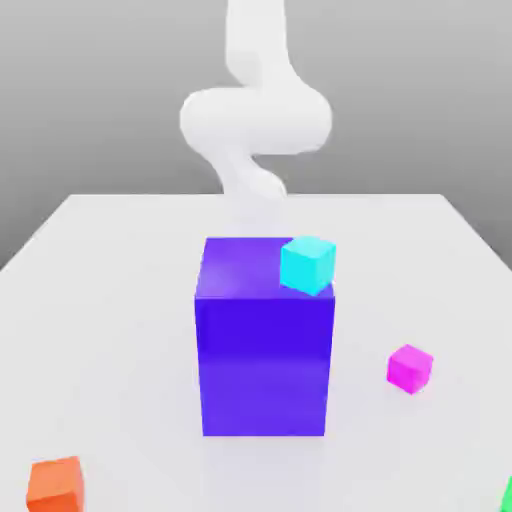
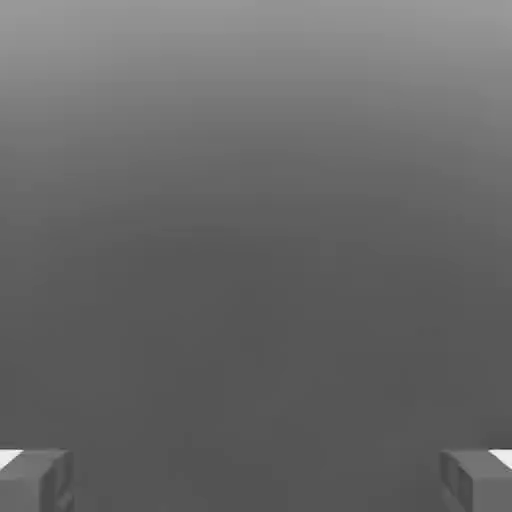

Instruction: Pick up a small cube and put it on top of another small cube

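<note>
A small cyan cube (image 1: 307, 265) rests on top of a tall purple block (image 1: 264, 345), at the block's corner toward the exterior view's right. A small magenta cube (image 1: 410, 368) lies on the white table to the right of the block. A small orange cube (image 1: 55, 484) sits near the front left corner. In the hand view my gripper (image 2: 256, 485) is open, its two grey fingertips (image 2: 35, 480) far apart with nothing between them, facing plain grey background. My white arm (image 1: 255, 120) rises behind the purple block.
The sliver of a green thing (image 1: 507, 494) shows at the front right edge of the exterior view. The white table (image 1: 110, 300) spreads around the block, its far edge behind the arm.
</note>
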Tool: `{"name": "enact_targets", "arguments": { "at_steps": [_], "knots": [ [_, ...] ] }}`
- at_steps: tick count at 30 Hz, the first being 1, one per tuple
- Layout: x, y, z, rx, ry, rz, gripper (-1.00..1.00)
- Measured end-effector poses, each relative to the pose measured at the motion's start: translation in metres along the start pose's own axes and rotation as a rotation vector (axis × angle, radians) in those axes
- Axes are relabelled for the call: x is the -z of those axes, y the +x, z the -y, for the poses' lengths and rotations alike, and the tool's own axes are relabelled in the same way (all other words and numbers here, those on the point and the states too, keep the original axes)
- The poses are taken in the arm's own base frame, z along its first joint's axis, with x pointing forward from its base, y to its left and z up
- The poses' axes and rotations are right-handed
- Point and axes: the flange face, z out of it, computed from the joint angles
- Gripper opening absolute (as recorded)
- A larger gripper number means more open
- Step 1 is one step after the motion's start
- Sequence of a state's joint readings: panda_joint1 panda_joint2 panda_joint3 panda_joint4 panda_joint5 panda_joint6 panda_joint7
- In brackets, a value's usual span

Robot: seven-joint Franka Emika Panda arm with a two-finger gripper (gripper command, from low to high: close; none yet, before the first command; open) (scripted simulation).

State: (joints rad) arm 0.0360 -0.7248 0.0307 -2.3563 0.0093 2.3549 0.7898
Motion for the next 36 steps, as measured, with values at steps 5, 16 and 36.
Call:
{"name": "enact_targets", "arguments": {
  "at_steps": [5, 16, 36],
  "knots": [
    [-0.120, -0.086, 0.014, 0.149, -0.075, 0.176, 0.00],
    [-0.274, -0.344, -0.062, 0.523, -0.247, 0.552, 0.00],
    [-0.324, -0.447, -0.139, 0.653, -0.305, 0.671, -1.00]
  ]
}}
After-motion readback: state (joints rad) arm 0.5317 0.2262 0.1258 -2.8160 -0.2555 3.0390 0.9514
